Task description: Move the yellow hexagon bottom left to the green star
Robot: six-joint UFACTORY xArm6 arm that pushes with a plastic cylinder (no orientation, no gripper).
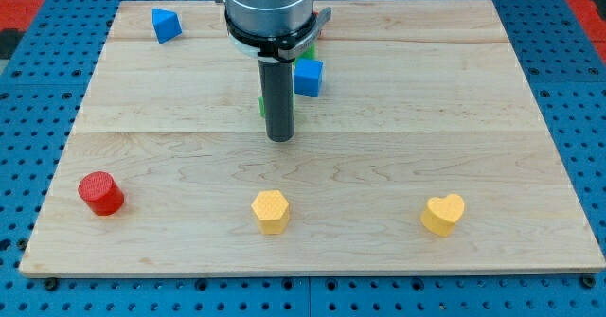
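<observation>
My tip point(279, 137) hides most of a green block point(262, 107).

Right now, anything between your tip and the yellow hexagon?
Nothing. In the camera view, only bare wooden board lies between my tip and the yellow hexagon, which sits toward the view's bottom.

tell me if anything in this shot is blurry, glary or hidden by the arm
Camera view: evenly lit, sharp focus, soft short shadows under the yellow hexagon and red cylinder; no harsh glare on the board; my tip and its rod hide most of a green block, so its shape cannot be read.
</observation>
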